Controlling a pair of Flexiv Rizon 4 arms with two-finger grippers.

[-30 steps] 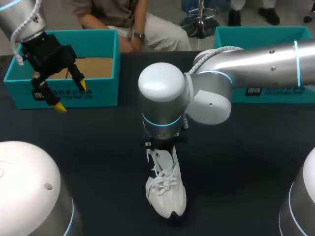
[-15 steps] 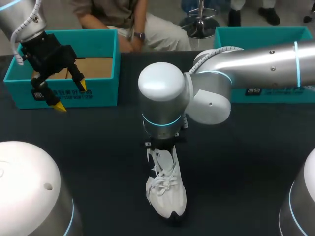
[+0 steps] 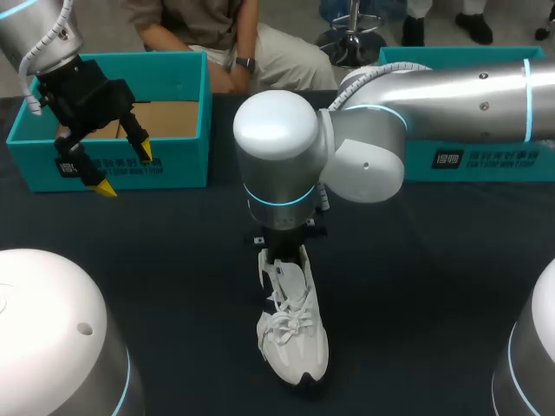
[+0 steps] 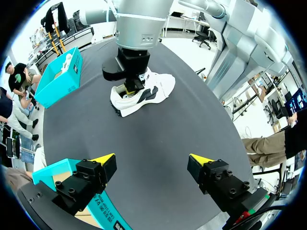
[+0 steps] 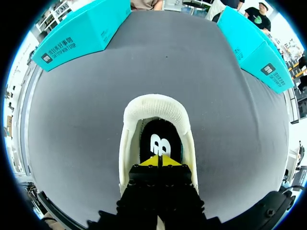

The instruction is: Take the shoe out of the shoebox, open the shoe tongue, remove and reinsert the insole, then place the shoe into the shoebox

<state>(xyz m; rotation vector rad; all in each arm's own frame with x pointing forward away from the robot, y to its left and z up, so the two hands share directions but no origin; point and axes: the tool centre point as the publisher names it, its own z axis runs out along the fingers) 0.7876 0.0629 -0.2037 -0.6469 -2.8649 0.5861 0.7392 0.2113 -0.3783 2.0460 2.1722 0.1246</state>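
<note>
Lifting slightly, my right arm (image 3: 277, 147) exposed more of the shoe (image 3: 295, 334), unmoved by the table (image 3: 416, 286) near edge. Fingers of my right gripper (image 5: 158, 160) were together over the insole (image 5: 159, 139), likely reseated; my left gripper (image 3: 124, 169) hung spread beside the far-left shoebox (image 3: 173, 165).

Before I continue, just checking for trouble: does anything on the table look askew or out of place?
Nothing stands out. The shoe sits upright on its sole on the table, with the right jaws shut at its opening.
</note>
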